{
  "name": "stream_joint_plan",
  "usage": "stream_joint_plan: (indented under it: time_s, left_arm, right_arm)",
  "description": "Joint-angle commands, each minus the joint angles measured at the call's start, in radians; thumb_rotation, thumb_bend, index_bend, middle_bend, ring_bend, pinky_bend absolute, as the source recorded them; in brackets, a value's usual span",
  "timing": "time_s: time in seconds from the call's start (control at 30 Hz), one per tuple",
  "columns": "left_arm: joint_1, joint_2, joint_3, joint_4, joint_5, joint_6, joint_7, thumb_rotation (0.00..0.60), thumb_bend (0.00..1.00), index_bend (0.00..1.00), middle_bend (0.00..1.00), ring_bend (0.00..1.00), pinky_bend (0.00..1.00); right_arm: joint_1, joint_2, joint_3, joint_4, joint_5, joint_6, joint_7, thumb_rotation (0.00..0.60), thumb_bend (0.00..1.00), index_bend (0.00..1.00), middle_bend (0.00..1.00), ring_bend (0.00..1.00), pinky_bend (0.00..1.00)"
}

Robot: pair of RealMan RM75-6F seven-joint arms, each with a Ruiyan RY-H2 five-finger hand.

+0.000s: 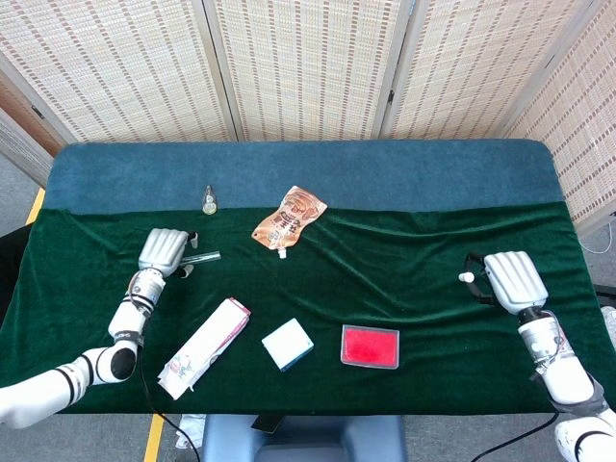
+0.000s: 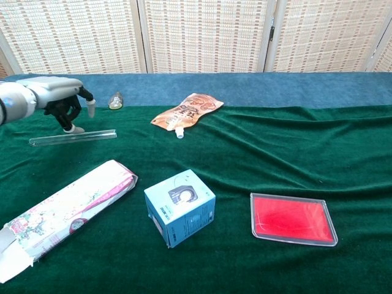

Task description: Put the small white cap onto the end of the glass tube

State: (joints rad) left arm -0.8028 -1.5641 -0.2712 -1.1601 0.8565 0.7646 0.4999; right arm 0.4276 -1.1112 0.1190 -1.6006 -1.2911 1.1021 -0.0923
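Note:
The clear glass tube [image 2: 73, 137] lies flat on the green cloth at the left; in the head view only its right end [image 1: 203, 257] shows past my left hand. My left hand [image 1: 164, 251] [image 2: 56, 99] hangs over the tube's middle with its fingers [image 2: 73, 114] pointing down and apart, one tip right at the tube. The tube still rests on the cloth. Far right, my right hand [image 1: 512, 279] pinches the small white cap [image 1: 465, 278] at its fingertips, well above the cloth. The chest view does not show the right hand.
An orange pouch [image 1: 289, 219] and a small vial [image 1: 209, 199] lie near the back. A long pink-and-white box [image 1: 204, 347], a small blue-and-white box [image 1: 288, 344] and a red flat case [image 1: 370, 346] sit along the front edge.

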Motion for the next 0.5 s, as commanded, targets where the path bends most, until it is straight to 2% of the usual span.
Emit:
stream_joint_plan:
  time_s: [0.03, 0.23, 0.5]
  left_arm:
    - [-0.025, -0.039, 0.01, 0.043, -0.046, -0.008, 0.024, 0.6, 0.32, 0.45, 0.79, 0.73, 0.8]
    - [-0.037, -0.098, 0.029, 0.12, -0.078, 0.017, 0.042, 0.6, 0.32, 0.48, 0.81, 0.74, 0.81]
    - [-0.039, -0.13, 0.035, 0.178, -0.111, 0.024, 0.05, 0.6, 0.32, 0.5, 0.82, 0.75, 0.81]
  right_arm:
    - [0.001, -0.002, 0.0, 0.002, 0.003, -0.004, 0.001, 0.6, 0.51, 0.67, 0.98, 1.0, 1.0]
    - [0.003, -0.005, -0.001, 0.007, 0.006, -0.015, 0.001, 0.6, 0.52, 0.67, 0.98, 1.0, 1.0]
    - [0.002, -0.008, -0.002, 0.011, 0.008, -0.021, 0.005, 0.6, 0.53, 0.68, 0.98, 1.0, 1.0]
